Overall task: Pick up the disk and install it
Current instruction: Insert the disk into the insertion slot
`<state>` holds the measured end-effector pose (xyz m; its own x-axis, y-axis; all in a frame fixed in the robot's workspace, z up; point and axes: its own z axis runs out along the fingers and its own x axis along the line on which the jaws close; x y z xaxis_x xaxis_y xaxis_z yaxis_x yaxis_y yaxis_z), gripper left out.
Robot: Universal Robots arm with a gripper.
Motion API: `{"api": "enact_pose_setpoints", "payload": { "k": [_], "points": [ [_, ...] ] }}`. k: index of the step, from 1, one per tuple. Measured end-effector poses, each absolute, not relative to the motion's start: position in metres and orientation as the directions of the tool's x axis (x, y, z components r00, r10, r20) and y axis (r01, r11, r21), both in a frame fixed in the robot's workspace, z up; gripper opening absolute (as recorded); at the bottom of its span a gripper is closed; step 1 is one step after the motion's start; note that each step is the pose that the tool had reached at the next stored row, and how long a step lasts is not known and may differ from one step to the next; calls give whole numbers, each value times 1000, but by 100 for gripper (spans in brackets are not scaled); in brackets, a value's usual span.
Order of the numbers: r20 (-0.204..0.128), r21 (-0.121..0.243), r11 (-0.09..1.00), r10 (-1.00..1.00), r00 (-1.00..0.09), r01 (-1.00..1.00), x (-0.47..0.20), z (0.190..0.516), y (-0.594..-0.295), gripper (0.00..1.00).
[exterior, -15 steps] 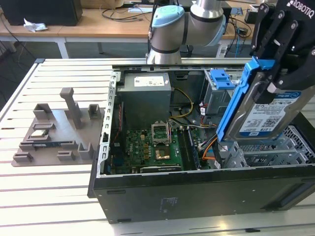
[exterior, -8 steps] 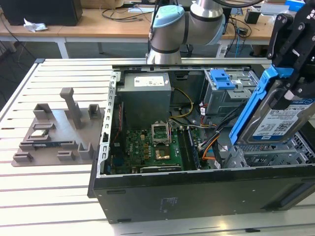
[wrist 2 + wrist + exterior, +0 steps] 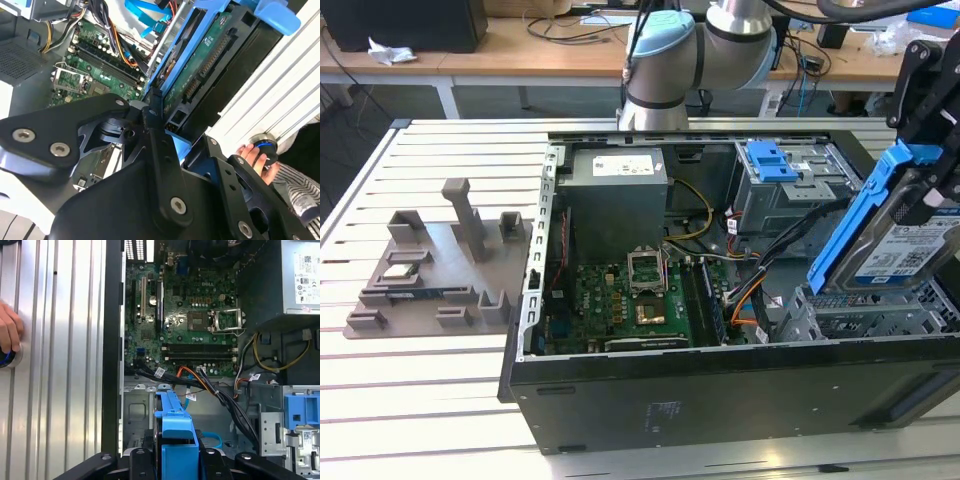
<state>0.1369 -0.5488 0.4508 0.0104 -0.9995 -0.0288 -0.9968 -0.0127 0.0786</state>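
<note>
The disk is a silver drive with a white-and-blue label in a blue carrier bracket. It hangs steeply tilted above the front corner of the open computer case, at the exterior view's right. My black gripper is shut on its upper end. In the second wrist view the disk's green circuit-board underside runs away from my fingers. In the first wrist view the bracket's blue edge stands between my fingers, over a grey metal bay inside the case.
The open case holds a motherboard, a grey power supply, a blue-handled drive cage and loose cables. A grey fixture lies on the slatted table. A person's hand rests on a button beside the case.
</note>
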Motion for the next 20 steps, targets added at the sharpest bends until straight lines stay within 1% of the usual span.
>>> {"api": "enact_pose_setpoints", "payload": {
  "k": [2,5,10,20],
  "points": [
    [-29,79,-9,-1000,7,-997,137,449,-548,37],
    [-18,79,23,-1000,-24,-997,139,446,-544,37],
    [-17,79,25,-1000,-26,-997,140,442,-544,37],
    [-17,79,24,-1000,-26,-997,137,419,-543,37]
  ]
}}
